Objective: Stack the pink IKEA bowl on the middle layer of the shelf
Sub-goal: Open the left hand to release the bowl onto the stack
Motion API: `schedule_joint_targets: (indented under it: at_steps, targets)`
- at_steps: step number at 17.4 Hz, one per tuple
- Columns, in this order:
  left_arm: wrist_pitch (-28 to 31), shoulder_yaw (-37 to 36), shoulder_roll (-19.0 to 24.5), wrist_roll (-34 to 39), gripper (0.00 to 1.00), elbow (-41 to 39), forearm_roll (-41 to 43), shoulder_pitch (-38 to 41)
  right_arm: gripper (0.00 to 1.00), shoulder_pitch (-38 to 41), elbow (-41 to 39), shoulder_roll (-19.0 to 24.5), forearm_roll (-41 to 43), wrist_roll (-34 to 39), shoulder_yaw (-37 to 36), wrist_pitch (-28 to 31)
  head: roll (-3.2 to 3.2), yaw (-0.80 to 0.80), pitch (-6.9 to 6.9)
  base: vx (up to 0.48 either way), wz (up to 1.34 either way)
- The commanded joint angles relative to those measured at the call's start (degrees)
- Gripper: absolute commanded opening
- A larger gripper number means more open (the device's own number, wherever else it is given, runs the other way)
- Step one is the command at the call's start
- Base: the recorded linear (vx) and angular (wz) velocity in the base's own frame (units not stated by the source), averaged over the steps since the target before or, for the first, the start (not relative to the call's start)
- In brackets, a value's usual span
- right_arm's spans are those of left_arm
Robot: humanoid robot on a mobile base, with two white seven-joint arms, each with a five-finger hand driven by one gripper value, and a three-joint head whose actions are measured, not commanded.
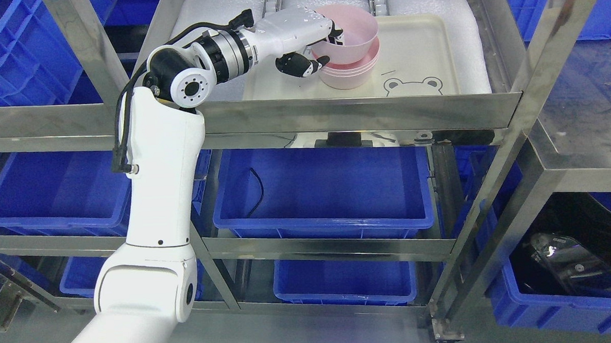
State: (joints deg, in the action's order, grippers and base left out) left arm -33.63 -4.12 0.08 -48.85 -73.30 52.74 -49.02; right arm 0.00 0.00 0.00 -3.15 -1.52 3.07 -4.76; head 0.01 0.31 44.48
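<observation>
My left hand (316, 46) reaches in over the shelf layer and is shut on the rim of a pink bowl (351, 31), fingers inside and thumb outside on its left wall. The bowl sits tilted on top of a stack of pink bowls (350, 74). The stack stands on a cream tray (419, 53) with a frog face drawn on it, which lies on white foam padding. The right arm is out of view.
The steel shelf frame (354, 115) has a front rail just below the tray and slanted posts at both sides. Blue bins (322, 191) fill the lower layers and the neighbouring racks. A black cable lies in the middle bin.
</observation>
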Motion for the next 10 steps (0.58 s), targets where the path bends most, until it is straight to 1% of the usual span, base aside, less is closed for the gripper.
schedule_joint_targets:
  at_steps: [1, 2, 3, 4, 5, 6, 7, 9, 10]
  targets:
    - [-0.2, -1.2, 0.9, 1.4, 0.41, 2.5, 0.1, 0.0, 1.00, 1.3, -1.0, -1.0, 0.0, 0.0, 0.0, 0.0, 0.00, 0.00, 0.00, 0.000, 0.00]
    - [-0.2, -1.1, 0.9, 2.2, 0.44, 2.5, 0.1, 0.0, 1.00, 1.3, -1.0, -1.0, 0.0, 0.0, 0.0, 0.0, 0.00, 0.00, 0.00, 0.000, 0.00]
    - [-0.2, -1.0, 0.9, 2.4, 0.50, 2.5, 0.0, -0.1, 1.00, 1.3, -1.0, -1.0, 0.0, 0.0, 0.0, 0.0, 0.00, 0.00, 0.00, 0.000, 0.00]
    - [-0.3, -0.7, 0.9, 2.5, 0.58, 2.3, -0.2, -0.3, 1.00, 1.3, -1.0, -1.0, 0.0, 0.0, 0.0, 0.0, 0.00, 0.00, 0.00, 0.000, 0.00]
    - [-0.4, -0.5, 0.9, 2.6, 0.62, 2.2, -0.4, -0.5, 1.00, 1.3, -1.0, -1.0, 0.0, 0.0, 0.0, 0.0, 0.00, 0.00, 0.00, 0.000, 0.00]
    - [-0.5, -0.4, 0.9, 3.5, 0.71, 1.7, -0.8, -1.5, 1.00, 1.3, -1.0, -1.0, 0.0, 0.0, 0.0, 0.0, 0.00, 0.00, 0.00, 0.000, 0.00]
    - [-0.5, -0.3, 0.9, 4.3, 0.75, 1.1, -1.2, -2.0, 1.00, 1.3, -1.0, -1.0, 0.0, 0.0, 0.0, 0.0, 0.00, 0.00, 0.00, 0.000, 0.00]
    - [-0.3, 0.0, 0.9, 4.5, 0.76, -1.6, -4.2, -2.0, 1.00, 1.3, -1.0, -1.0, 0.0, 0.0, 0.0, 0.0, 0.00, 0.00, 0.00, 0.000, 0.00]
    - [0.3, -0.5, 0.9, 4.2, 0.79, -3.3, -7.4, -1.9, 1.00, 1.3, -1.0, -1.0, 0.0, 0.0, 0.0, 0.0, 0.00, 0.00, 0.00, 0.000, 0.00]
